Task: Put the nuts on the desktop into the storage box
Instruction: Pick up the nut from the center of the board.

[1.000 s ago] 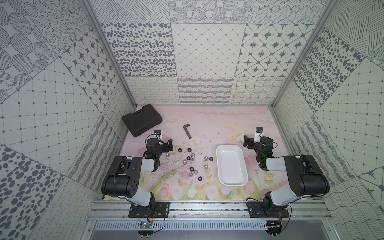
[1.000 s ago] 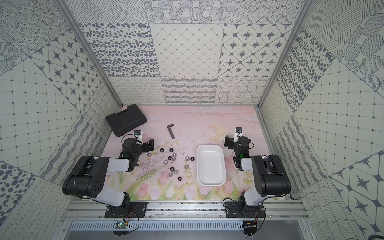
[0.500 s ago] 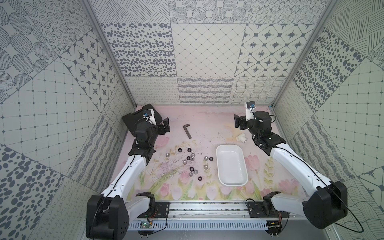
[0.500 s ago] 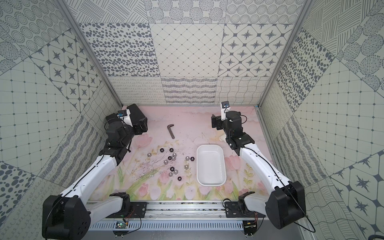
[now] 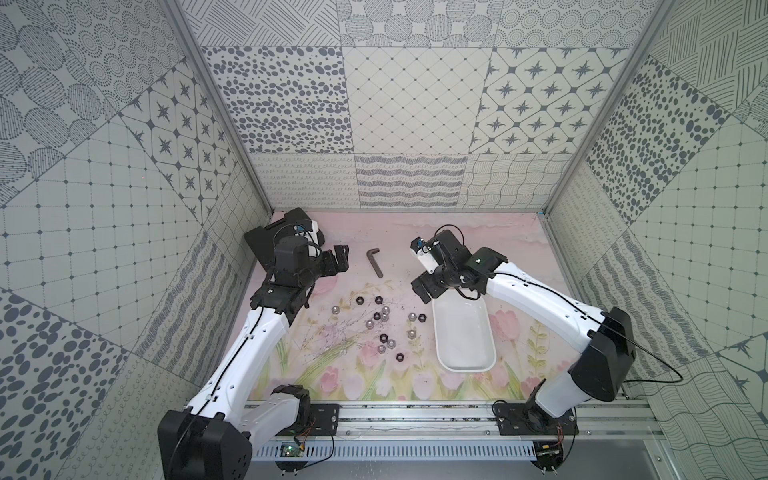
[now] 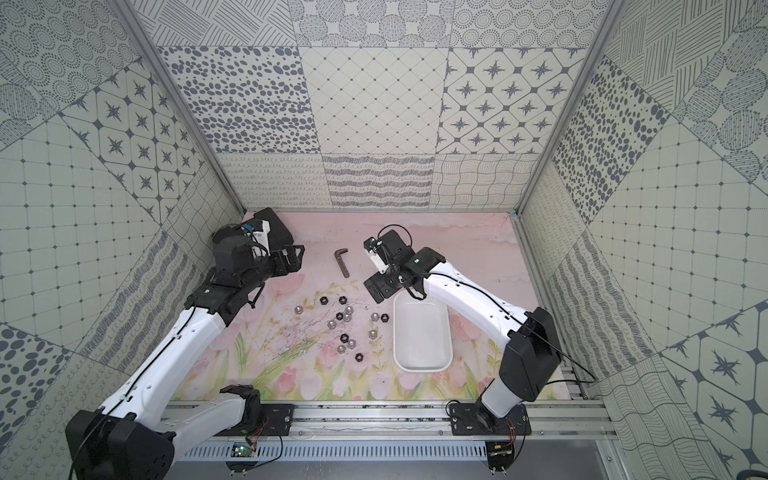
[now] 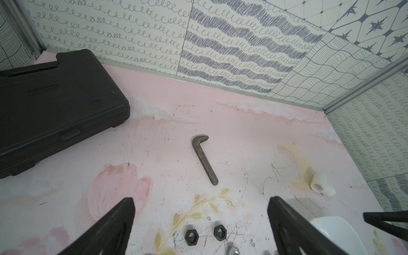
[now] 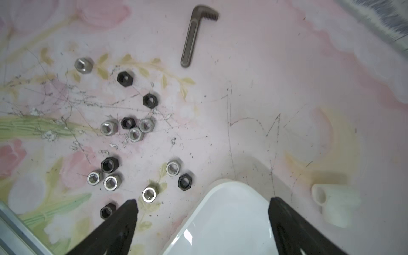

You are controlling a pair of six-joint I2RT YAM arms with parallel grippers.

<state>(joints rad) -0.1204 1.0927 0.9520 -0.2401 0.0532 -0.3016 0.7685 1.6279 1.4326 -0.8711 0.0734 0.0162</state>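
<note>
Just beside the right gripper's [image 8: 202,201] wide-spread, empty jaws, the nuts [image 8: 127,122] lie scattered on the desktop [image 8: 254,88], with the storage box [image 8: 223,223] beneath it. They look small, hard and probably slippery, so pinch each across opposite flats. The left gripper [image 7: 201,198] gapes empty too.

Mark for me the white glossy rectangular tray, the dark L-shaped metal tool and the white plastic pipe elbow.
White glossy rectangular tray [image 5: 465,338]: in a top view, its bare floor.
Dark L-shaped metal tool [image 7: 205,163]: left wrist view, middle of long shank.
White plastic pipe elbow [image 8: 335,205]: right wrist view, its outer side.
</note>
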